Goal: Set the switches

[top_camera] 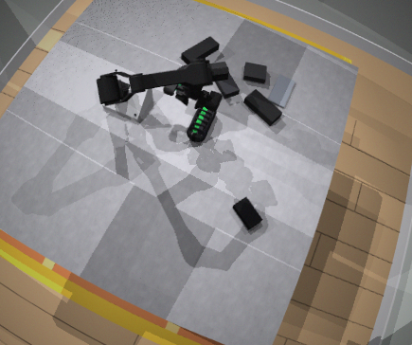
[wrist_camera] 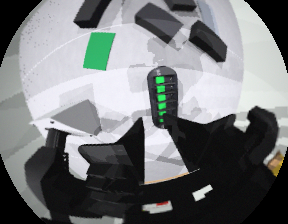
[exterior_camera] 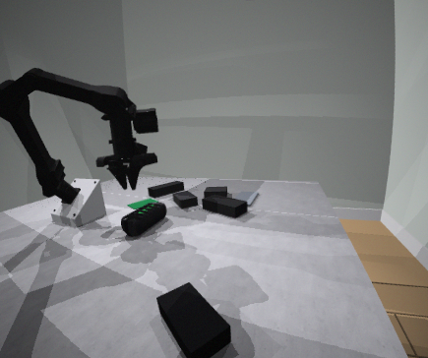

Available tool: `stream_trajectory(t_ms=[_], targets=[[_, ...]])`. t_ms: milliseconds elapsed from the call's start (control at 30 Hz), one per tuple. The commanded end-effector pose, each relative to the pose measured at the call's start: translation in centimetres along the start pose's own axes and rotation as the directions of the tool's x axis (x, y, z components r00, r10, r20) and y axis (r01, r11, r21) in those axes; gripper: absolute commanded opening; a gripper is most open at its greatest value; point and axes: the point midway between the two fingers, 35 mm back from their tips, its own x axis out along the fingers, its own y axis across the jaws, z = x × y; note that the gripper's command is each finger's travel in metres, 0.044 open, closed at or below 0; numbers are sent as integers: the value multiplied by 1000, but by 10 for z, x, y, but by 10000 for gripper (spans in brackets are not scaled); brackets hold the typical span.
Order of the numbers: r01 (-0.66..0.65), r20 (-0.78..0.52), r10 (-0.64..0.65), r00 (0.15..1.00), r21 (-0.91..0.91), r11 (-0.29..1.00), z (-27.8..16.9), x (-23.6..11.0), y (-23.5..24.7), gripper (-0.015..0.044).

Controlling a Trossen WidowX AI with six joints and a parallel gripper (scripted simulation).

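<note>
The dark grey controller unit (top_camera: 201, 124) (exterior_camera: 144, 218) (wrist_camera: 163, 97) sits on its base on the bench, switches facing up. Its rocker switches run in one row, with green ends along the left side in the wrist view; which ends are pressed down is too small to tell. The underside label is hidden. My gripper (exterior_camera: 129, 187) (wrist_camera: 152, 118) is partly open with nothing between its fingers. It hangs above the bench beside the unit, fingers pointing down, touching nothing. In the wrist view the right fingertip overlaps the unit's near end.
A green patch (exterior_camera: 143, 204) (wrist_camera: 99, 51) lies beside the unit. Several dark blocks, including a long block (top_camera: 200, 49) (exterior_camera: 166, 188) and a thick block (top_camera: 262, 107) (exterior_camera: 224, 206), lie beyond, near a blue-grey plate (top_camera: 282, 91) (exterior_camera: 249, 198). Another black block (top_camera: 247, 213) (exterior_camera: 193, 320) lies apart.
</note>
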Motion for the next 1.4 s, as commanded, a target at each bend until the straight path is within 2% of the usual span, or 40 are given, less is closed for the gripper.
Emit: stream_trajectory(t_ms=[0,367,933,1000,1367], targets=[[-3,3,3,1000,5,1000,0,0,0,0],[-3,3,3,1000,5,1000,0,0,0,0],[0,0,0,1000,0,1000,0,0,0,440],[0,0,0,1000,0,1000,0,0,0,440],[-136,-3,136,991,2,991,23,11,-59,151]])
